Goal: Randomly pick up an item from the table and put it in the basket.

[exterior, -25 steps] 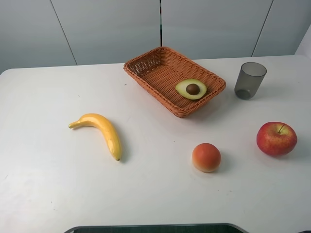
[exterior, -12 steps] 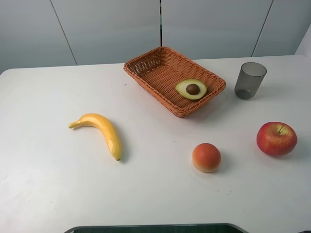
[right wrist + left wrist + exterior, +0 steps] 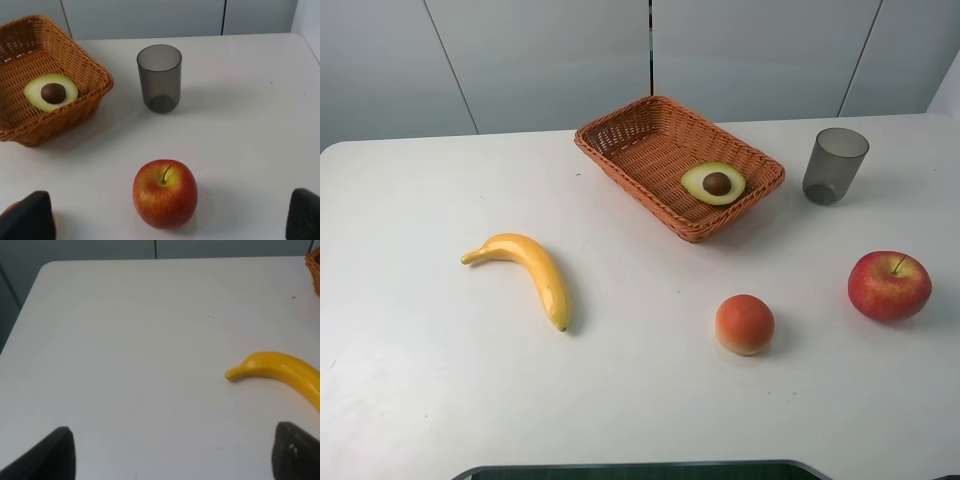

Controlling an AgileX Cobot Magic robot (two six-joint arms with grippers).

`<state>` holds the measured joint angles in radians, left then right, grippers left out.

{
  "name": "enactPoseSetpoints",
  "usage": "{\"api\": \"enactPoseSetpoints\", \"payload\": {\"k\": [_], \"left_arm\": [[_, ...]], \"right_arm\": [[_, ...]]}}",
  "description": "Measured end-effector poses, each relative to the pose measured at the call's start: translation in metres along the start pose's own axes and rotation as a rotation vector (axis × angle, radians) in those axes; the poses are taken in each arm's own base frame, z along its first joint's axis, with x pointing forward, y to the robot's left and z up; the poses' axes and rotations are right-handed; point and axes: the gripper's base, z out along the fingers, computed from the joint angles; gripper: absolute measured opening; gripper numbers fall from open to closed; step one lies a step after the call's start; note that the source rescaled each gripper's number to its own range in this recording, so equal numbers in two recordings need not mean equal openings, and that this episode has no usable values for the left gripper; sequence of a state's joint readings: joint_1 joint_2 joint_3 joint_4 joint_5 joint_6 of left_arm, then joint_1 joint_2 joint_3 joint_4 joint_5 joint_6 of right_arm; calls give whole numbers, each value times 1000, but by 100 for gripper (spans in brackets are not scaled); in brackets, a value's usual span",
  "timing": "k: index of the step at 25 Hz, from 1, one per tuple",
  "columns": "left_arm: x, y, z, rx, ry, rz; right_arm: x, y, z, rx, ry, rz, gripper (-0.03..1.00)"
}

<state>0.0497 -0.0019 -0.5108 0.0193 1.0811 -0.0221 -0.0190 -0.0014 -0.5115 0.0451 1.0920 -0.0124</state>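
Observation:
The halved avocado (image 3: 714, 183), pit up, lies inside the orange-brown wicker basket (image 3: 620, 140) at the back middle of the white table (image 3: 640, 400). It also shows in the right wrist view (image 3: 50, 92), in the basket's (image 3: 80, 65) near corner. Neither gripper shows in the exterior view. In the left wrist view my left gripper (image 3: 172, 457) is open and empty above the table, with the banana (image 3: 280, 369) ahead of it. In the right wrist view my right gripper (image 3: 167, 220) is open and empty, with its fingertips (image 3: 27, 217) wide apart and the red apple (image 3: 165, 193) between them.
A yellow banana (image 3: 528, 268) lies left of centre. A round orange-red fruit (image 3: 745, 324) sits front of centre. A red apple (image 3: 889, 285) is at the right. A grey translucent cup (image 3: 834, 166) stands right of the basket, also in the right wrist view (image 3: 159, 77).

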Motion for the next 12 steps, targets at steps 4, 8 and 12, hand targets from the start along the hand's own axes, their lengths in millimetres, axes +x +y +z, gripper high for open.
{"api": "enactPoseSetpoints", "payload": {"k": [4,8,12], "left_arm": [[0,0,0,0,0,0],[0,0,0,0,0,0],[0,0,0,0,0,0]], "right_arm": [[0,0,0,4,0,10,100],[0,-1,0,6,0,17,100],[0,-1,0,8,0,23,100]]}}
